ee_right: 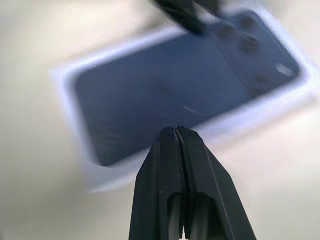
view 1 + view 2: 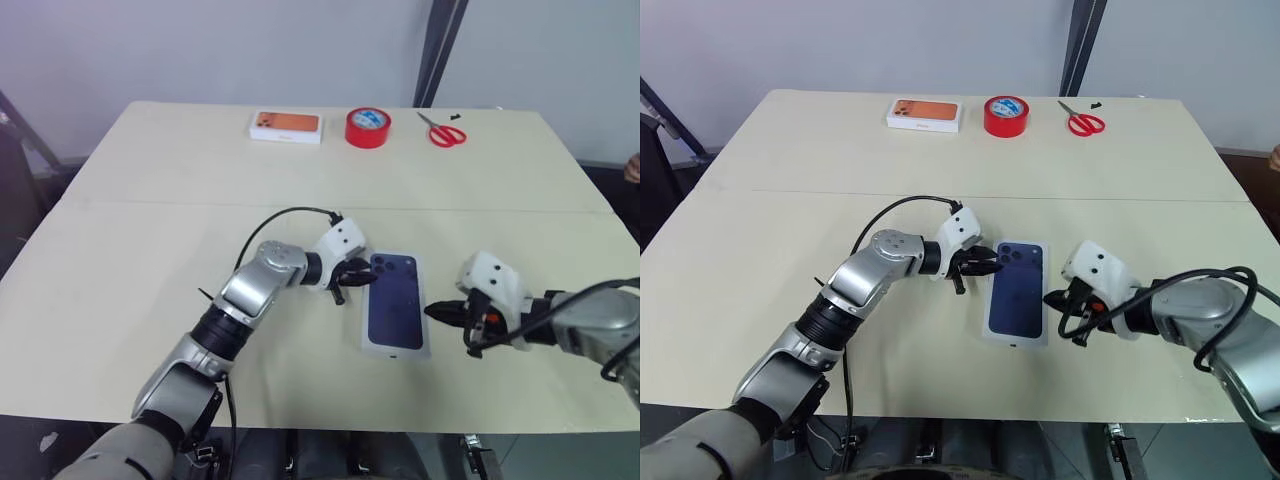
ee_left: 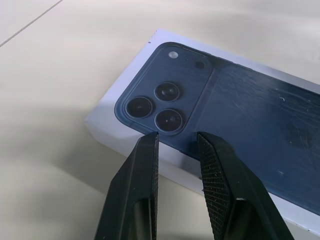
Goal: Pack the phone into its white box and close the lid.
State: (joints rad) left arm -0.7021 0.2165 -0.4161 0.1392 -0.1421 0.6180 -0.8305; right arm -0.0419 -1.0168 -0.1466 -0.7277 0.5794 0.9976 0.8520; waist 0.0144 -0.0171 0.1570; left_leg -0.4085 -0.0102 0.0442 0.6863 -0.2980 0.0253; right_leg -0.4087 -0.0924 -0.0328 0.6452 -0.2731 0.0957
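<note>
A closed white box with a dark navy phone (image 2: 395, 300) pictured on its lid lies near the table's front middle. The lid's white border shows all around the phone picture. My left gripper (image 2: 362, 279) hovers at the box's left far corner, by the pictured camera cluster (image 3: 160, 107). Its fingers (image 3: 145, 165) stand a little apart with nothing between them. To the right of the box, my right gripper (image 2: 432, 311) is shut and empty, its tip pointing at the box's right side. Past its shut tip (image 1: 176, 131), the lid's phone (image 1: 165, 95) picture shows.
At the table's far edge lie a white box printed with an orange phone picture (image 2: 286, 126), a red tape roll (image 2: 368, 127) and red scissors (image 2: 443, 131). A seam crosses the tabletop (image 2: 120, 250) between them and the arms.
</note>
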